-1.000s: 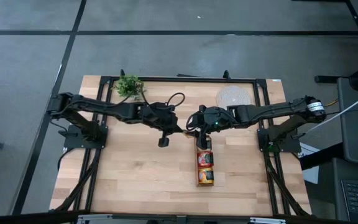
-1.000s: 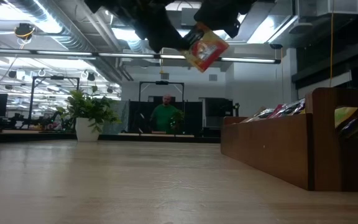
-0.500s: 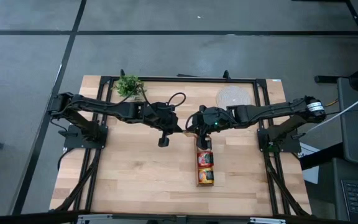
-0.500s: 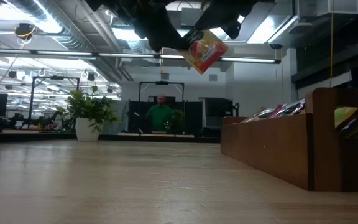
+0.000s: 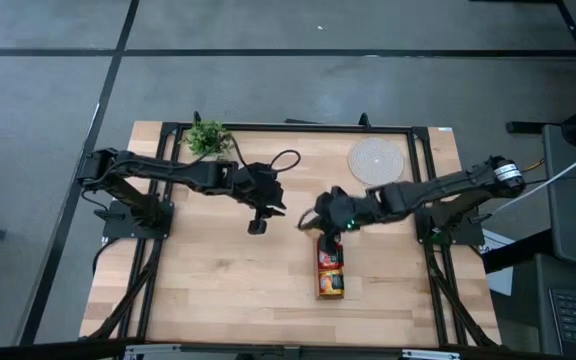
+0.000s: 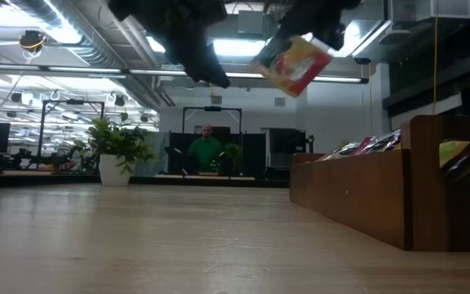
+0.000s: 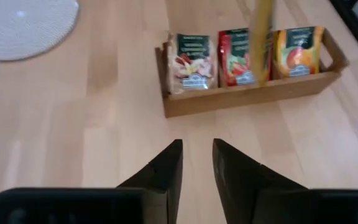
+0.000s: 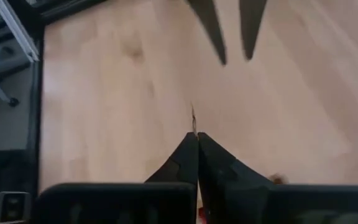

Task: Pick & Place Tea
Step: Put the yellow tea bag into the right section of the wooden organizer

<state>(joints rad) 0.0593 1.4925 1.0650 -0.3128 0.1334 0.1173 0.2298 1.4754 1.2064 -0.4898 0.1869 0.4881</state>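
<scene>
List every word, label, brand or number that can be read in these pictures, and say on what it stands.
None can be read.
Sachets in the tray: dark label bands on the pale, red and orange fronts, too blurred.
Sachet in the right hand: print too blurred.

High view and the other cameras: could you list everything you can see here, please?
Light wooden table: one, under everything.
Long wooden three-compartment tray: one, brown, just right of table centre.
Small square paper tea sachets in tray: pale, red and orange fronts, one per compartment; total hidden.
Held yellow-and-red sachet: one, in the air above the table.
Round pale woven mat: one, near right arm's base.
Small green potted plant: one, near left arm's base.
Person in green top: one, room behind.
Right arm: dark, jaws shut on held sachet.
Left arm: dark, jaws open, empty.
</scene>
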